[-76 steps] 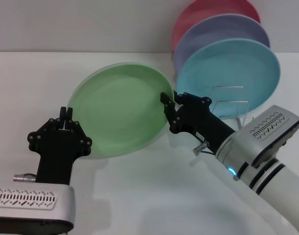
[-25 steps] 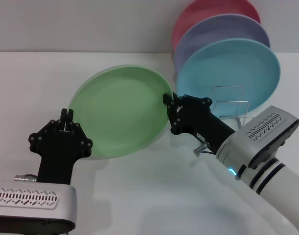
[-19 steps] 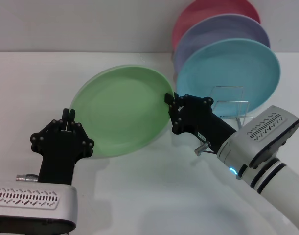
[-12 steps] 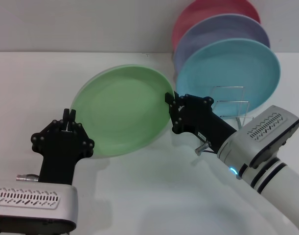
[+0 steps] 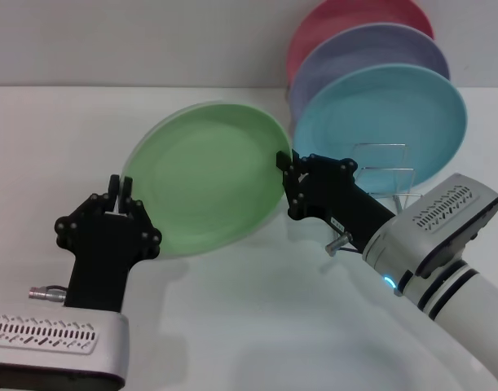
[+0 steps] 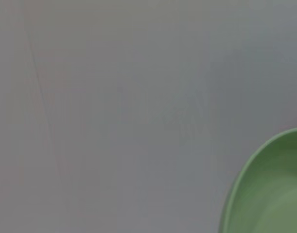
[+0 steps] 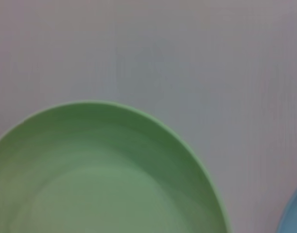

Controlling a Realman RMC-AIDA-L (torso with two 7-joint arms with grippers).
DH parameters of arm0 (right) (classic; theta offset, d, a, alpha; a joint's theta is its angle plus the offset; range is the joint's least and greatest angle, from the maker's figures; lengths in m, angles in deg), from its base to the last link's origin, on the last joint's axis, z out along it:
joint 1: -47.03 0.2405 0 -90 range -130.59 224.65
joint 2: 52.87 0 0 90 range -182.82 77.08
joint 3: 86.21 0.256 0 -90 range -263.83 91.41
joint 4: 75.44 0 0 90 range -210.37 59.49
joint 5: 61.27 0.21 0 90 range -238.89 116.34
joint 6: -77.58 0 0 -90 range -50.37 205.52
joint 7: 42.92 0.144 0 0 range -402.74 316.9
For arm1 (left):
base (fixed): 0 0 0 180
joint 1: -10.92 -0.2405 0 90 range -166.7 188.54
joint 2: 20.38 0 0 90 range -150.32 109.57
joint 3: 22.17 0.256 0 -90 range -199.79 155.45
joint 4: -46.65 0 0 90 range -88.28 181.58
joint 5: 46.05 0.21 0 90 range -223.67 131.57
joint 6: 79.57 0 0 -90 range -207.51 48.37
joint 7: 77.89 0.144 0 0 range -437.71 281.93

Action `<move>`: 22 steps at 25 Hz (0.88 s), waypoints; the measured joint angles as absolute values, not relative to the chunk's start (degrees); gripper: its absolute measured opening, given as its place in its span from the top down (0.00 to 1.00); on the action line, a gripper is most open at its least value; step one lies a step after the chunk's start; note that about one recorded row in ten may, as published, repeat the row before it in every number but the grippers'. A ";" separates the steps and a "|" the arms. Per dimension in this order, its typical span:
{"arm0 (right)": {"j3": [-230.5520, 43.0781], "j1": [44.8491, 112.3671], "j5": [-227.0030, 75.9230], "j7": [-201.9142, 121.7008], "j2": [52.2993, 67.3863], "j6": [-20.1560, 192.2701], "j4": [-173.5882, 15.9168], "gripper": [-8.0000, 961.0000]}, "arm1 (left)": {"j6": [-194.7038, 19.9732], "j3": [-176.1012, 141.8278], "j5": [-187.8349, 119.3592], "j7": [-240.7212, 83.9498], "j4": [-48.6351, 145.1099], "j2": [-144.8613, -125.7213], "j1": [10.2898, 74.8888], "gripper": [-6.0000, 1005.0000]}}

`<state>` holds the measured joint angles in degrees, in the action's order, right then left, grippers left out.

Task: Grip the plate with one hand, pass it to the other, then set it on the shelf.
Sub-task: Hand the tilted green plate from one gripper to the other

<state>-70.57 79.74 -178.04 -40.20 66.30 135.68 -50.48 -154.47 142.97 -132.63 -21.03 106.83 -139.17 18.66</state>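
My left hand sits at the plate's left rim, whether gripping I cannot tell, while the green plate hangs tilted above the middle of the table, and my right hand pinches its right rim, beside the shelf.

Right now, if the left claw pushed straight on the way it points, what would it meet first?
Probably the green plate: the left claw sits at its lower-left rim, while the right claw grips the opposite edge. Depth is unclear, so it might slip just past.
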 joint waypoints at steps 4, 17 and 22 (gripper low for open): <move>-70.47 79.80 -178.04 -40.20 66.31 135.75 -50.48 0.96 | -154.42 142.97 -130.12 -24.21 106.02 -139.03 18.42 0.91; -70.26 79.81 -178.08 -40.20 66.31 136.46 -50.57 0.97 | -154.23 142.69 -128.45 -27.31 104.50 -138.93 18.12 0.67; -69.74 79.88 -178.08 -40.20 66.27 137.23 -51.16 0.97 | -157.22 142.63 -127.89 -32.04 104.22 -138.64 18.08 0.63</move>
<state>-69.74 79.88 -178.08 -40.20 66.27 137.23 -51.16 -157.22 142.63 -127.89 -32.04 104.22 -138.64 18.08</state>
